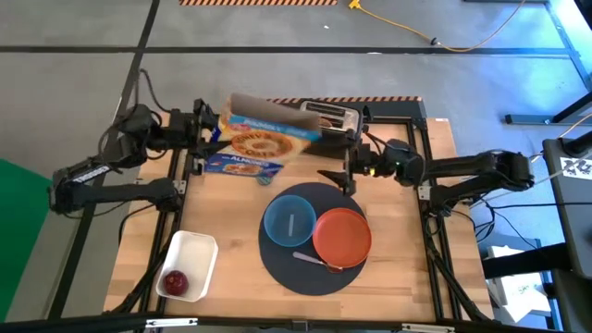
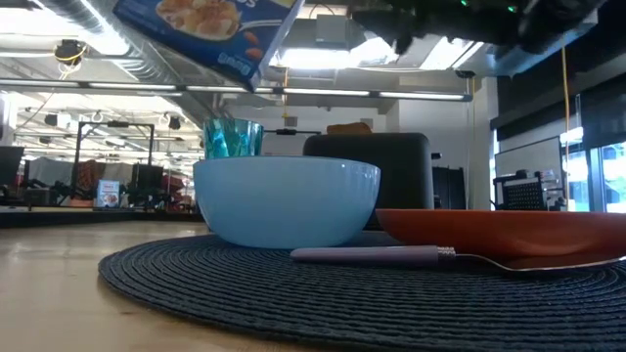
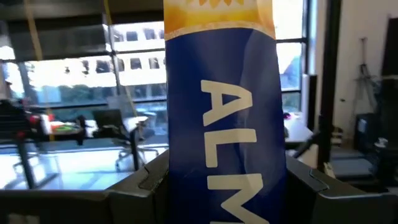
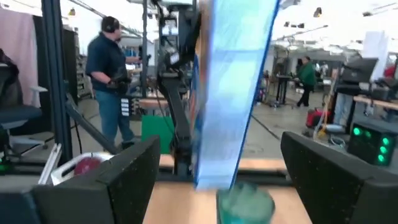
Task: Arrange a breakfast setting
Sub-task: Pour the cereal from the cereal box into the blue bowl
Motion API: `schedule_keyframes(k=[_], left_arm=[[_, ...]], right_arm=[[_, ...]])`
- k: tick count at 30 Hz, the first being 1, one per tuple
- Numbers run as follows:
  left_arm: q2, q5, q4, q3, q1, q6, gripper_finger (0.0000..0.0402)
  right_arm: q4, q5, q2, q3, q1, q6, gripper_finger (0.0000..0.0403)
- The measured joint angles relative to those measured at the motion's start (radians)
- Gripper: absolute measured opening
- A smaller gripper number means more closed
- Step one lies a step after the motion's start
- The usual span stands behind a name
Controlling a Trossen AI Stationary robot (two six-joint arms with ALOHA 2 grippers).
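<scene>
My left gripper [image 1: 215, 139] is shut on a blue cereal box [image 1: 259, 143], held in the air over the table's far middle; the box also shows in the low view [image 2: 210, 29]. My right gripper [image 1: 339, 159] is open at the box's right end, a finger on either side of its edge [image 4: 230, 93], not touching. The round dark mat [image 1: 277, 268] carries the blue bowl [image 1: 289, 220], the orange-red plate [image 1: 342, 233] and the metal spoon [image 1: 313, 260]. The greenish glass [image 2: 233, 137] stands behind the bowl, below the box. The red apple [image 1: 174, 281] lies in the white tub [image 1: 196, 248]. The toast is in the toaster. My left gripper pinches the box near its left end, one finger [image 3: 146, 186] on each side of the narrow blue panel printed "ALM" [image 3: 224, 155]. The fingers come level from the table's left. The box is lifted clear of the table and tilted.
A toaster [image 1: 333, 116] stands at the table's far edge, just behind the box and my right gripper. The white tub sits at the near left corner. Bare wood lies at the table's left and right of the mat. People stand in the room beyond.
</scene>
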Motion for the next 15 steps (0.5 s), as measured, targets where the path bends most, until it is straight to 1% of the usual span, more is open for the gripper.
schedule_keyframes(k=[4,11,15], left_arm=[[0.058,-0.024,0.009,0.000,-0.058,0.026,0.0187],[0.113,-0.031,0.108,-0.001,-0.118,0.063,0.0187],[0.124,-0.098,0.111,-0.001,-0.130,0.083,0.0187]], right_arm=[[-0.003,-0.024,0.036,0.058,0.000,-0.001,0.0324],[-0.003,-0.033,0.094,0.095,0.000,0.000,0.0324],[0.023,-0.078,0.113,0.101,0.000,0.011,0.0324]])
